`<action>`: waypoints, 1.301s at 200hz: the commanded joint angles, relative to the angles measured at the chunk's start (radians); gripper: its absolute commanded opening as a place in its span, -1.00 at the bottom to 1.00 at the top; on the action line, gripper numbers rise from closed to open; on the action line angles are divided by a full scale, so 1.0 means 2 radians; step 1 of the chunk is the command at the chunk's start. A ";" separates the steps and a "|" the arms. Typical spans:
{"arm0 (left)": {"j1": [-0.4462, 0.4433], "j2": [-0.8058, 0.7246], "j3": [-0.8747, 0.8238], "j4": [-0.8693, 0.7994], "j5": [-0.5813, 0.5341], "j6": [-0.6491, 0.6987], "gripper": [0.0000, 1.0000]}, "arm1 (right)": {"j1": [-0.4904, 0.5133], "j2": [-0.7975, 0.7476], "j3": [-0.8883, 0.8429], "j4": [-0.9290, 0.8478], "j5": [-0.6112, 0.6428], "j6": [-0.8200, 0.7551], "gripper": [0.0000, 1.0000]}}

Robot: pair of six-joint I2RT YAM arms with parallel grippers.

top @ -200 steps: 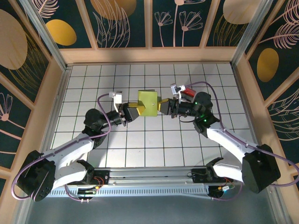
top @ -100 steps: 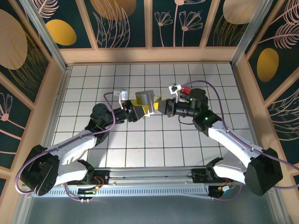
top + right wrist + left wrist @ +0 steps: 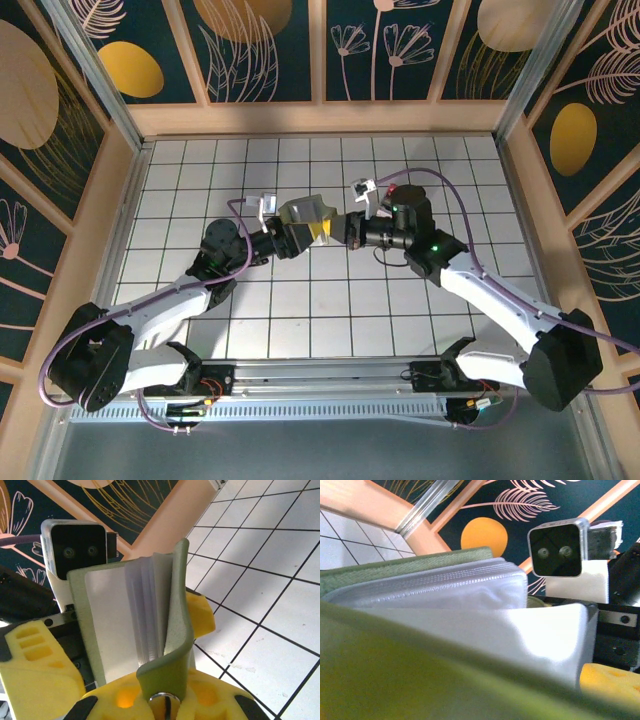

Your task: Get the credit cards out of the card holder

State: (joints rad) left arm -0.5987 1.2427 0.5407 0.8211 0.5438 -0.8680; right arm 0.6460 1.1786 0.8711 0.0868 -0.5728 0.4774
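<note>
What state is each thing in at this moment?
Holder: partly open, covers spread, clear sleeves fanned inside.
Left gripper: open, one finger on either side of the holder.
Right gripper: shut on the holder's cover edge.

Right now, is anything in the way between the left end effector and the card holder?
Nothing visible. The right end effector clamps one edge of the card holder, which is fanned open in the air. The left end effector is open right beside it, facing the clear sleeves.
</note>
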 commanded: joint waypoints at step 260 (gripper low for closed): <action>-0.001 -0.012 0.007 0.024 0.007 0.008 0.14 | 0.015 0.003 0.020 0.025 0.003 -0.018 -0.71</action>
State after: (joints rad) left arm -0.5945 1.2427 0.5411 0.7822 0.5007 -0.8505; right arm 0.6659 1.1816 0.8959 0.0845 -0.5354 0.4473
